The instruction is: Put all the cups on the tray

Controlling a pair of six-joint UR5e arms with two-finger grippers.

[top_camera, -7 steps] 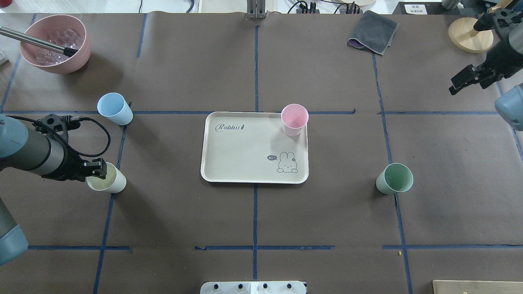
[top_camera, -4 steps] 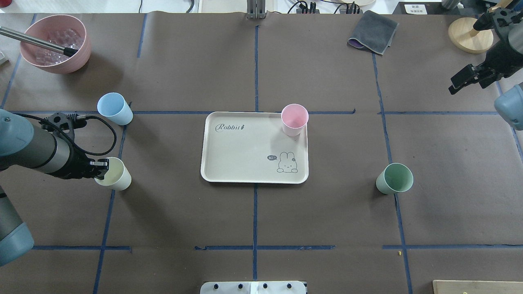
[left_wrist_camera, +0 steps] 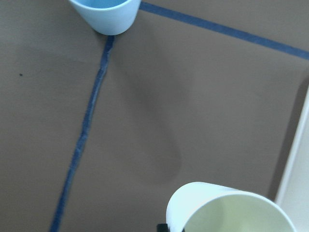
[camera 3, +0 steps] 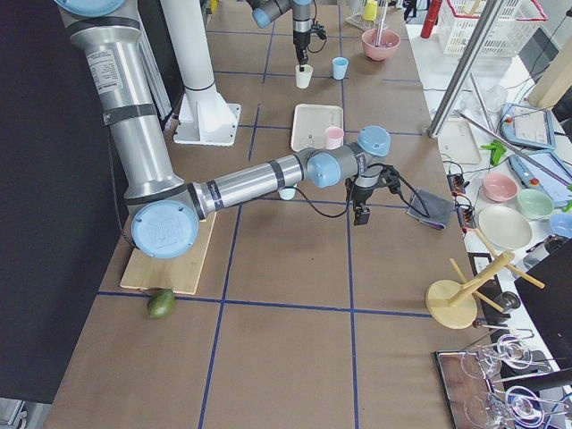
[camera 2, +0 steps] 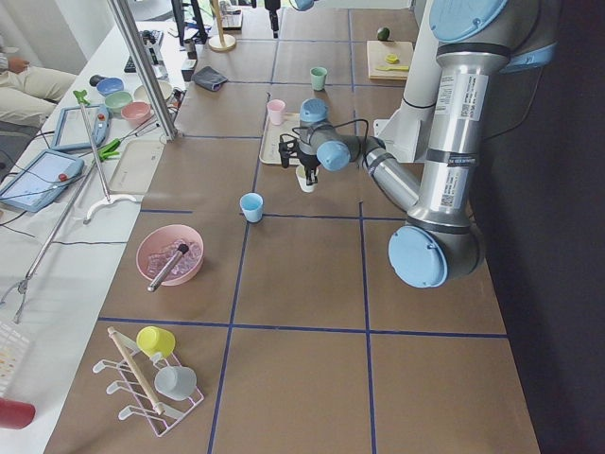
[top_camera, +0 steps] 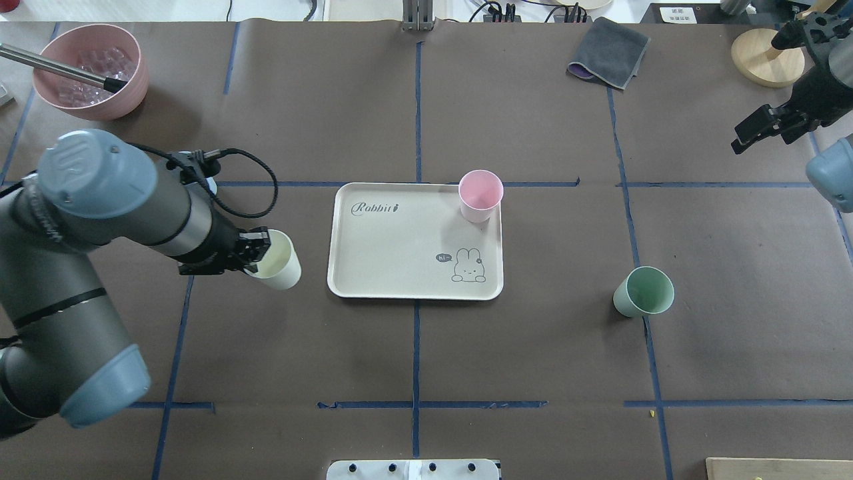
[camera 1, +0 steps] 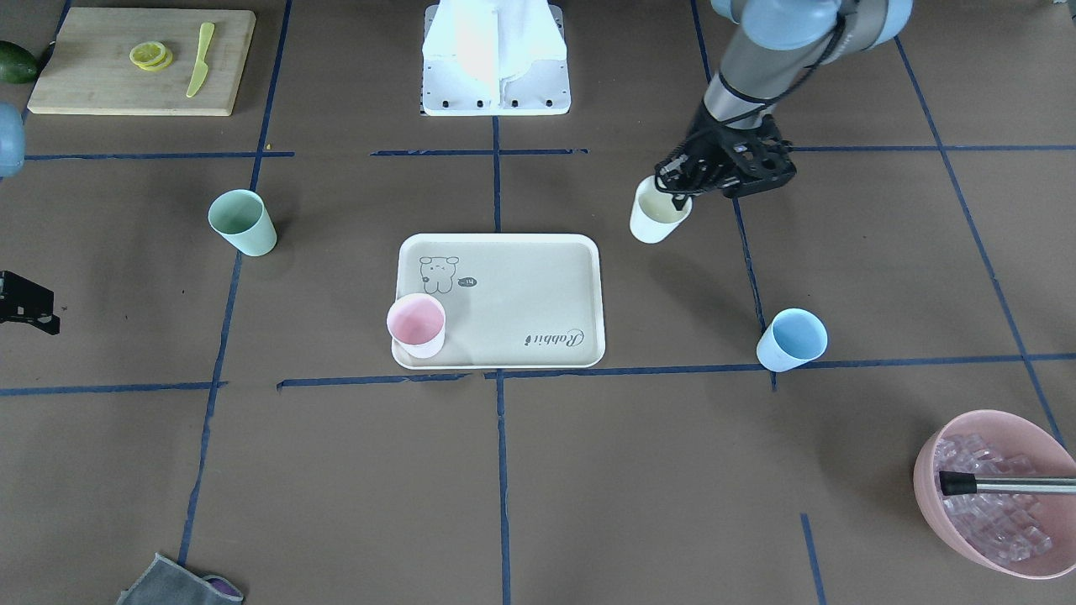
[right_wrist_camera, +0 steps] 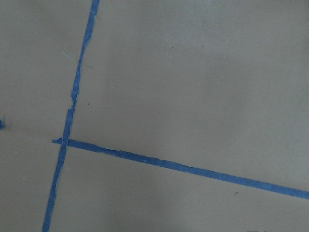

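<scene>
overhead exterior view: the left gripper [top_camera: 257, 256] is clenched on the rim of the cream-white cup [top_camera: 280, 269], which is just beside the tray [top_camera: 400, 247], off its left edge. the pink cup [top_camera: 480, 195] stands in the tray's far right corner, while the mint green cup [top_camera: 643, 291] and the light blue cup [camera 1: 791, 339] stand on the table apart from it. the right gripper [top_camera: 750, 137] is out at the table's right edge, and i cannot tell whether it is parted or closed.

Robotics lab: tape-gridded table [top_camera: 533, 367]
</scene>
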